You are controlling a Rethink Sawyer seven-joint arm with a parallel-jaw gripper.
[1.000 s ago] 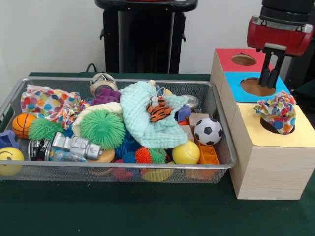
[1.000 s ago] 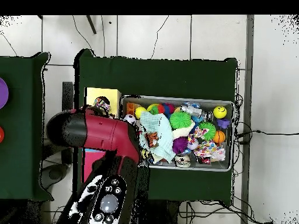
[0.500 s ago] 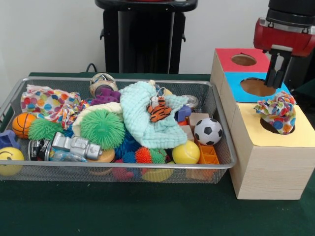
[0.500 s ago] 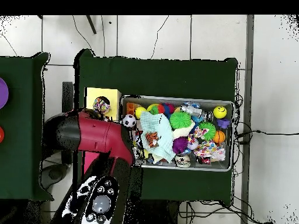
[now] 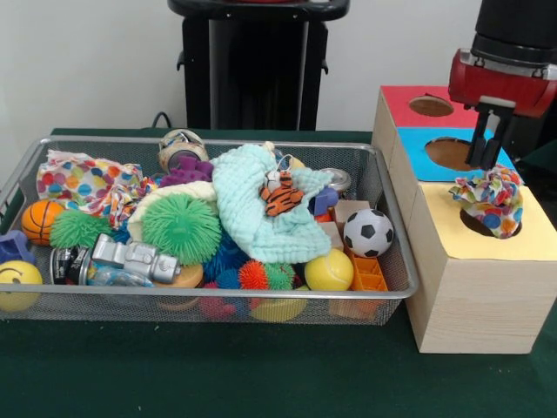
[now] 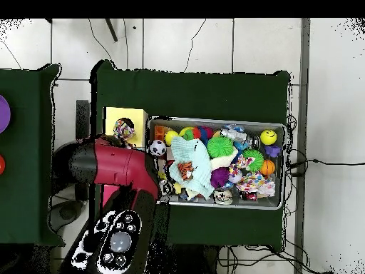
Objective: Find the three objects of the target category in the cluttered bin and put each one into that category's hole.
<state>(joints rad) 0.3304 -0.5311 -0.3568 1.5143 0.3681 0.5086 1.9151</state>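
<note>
Green felt table (image 5: 261,374); crumpled dotted cloth (image 5: 490,197) plugs yellow hole.

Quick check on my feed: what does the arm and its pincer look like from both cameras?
In the front view the arm is a black cylinder above a glossy red housing with a grey band, and the pincer is slim, dark, straight-fingered. From overhead the arm shows a red shell with a black rounded joint, plus a black-and-white segment carrying round grey buttons.
</note>
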